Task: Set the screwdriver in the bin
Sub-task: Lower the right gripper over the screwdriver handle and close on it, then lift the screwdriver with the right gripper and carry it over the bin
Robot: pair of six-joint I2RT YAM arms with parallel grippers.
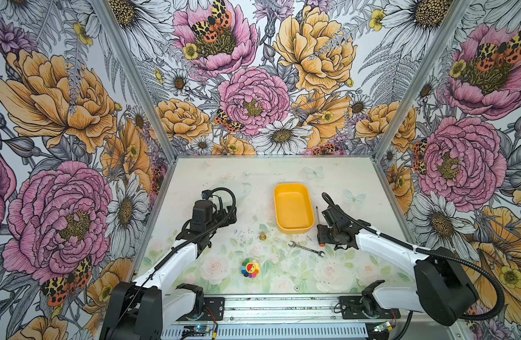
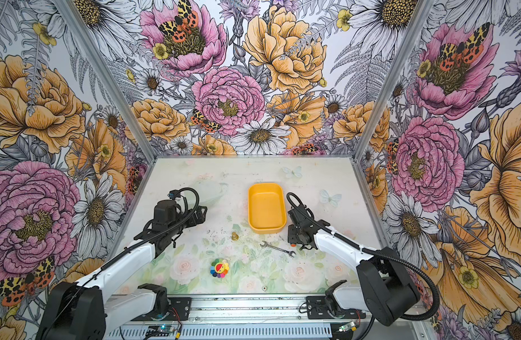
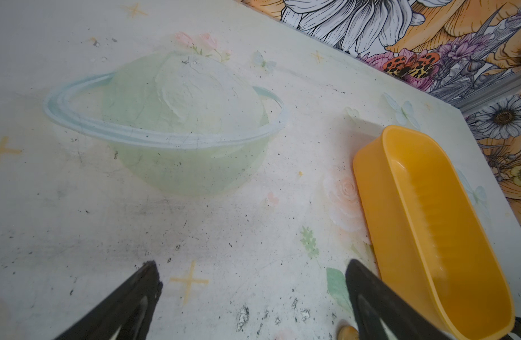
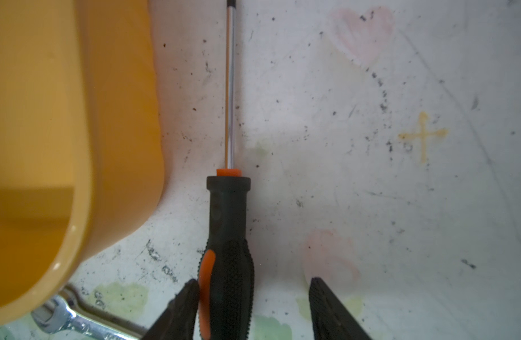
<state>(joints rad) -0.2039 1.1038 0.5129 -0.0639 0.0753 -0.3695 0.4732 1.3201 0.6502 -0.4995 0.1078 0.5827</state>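
Observation:
The screwdriver (image 4: 229,235) lies flat on the table just right of the bin (image 1: 294,228), its thin shaft (image 1: 317,213) pointing toward the back wall. In the right wrist view its black-and-orange handle sits between the fingers of my right gripper (image 4: 254,282). One finger (image 4: 188,297) touches the orange stripe, while the other finger (image 4: 327,306) stands clear of the handle with a gap, so the gripper is open. The yellow-orange bin (image 4: 120,117) is empty. My left gripper (image 3: 251,265) hovers open left of the bin (image 3: 380,206), holding nothing.
A silver wrench (image 1: 307,248) lies in front of the bin, close to my right gripper (image 1: 322,232). A small brass fitting (image 1: 262,236) stands left of it. A rainbow flower toy (image 1: 250,268) sits nearer the front edge. Walls enclose three sides.

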